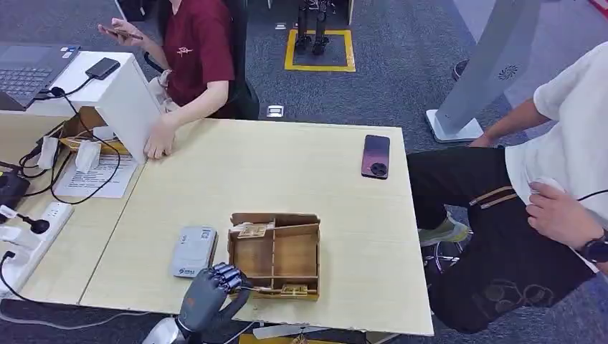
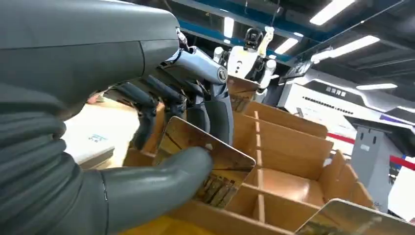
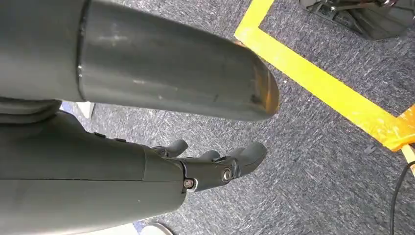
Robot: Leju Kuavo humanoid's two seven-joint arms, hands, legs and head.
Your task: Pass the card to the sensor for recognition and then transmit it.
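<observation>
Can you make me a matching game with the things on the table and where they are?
Things:
1. card
2. phone
3. sensor
4. wooden box

Places:
A. lying flat beside the box, on the robot's left
B. pinched in the left robot hand
C. near the table's front edge, split into compartments
D. far side of the table, near the seated person in white

Pairs: 1-B, 2-D, 3-A, 4-C

Pale wooden table [image 1: 301, 172] centre, grey carpet floor [image 1: 401, 79] at twelve o'clock, yellow floor marking [image 1: 320, 67], white shelf [image 1: 107, 89] at ten o'clock.
</observation>
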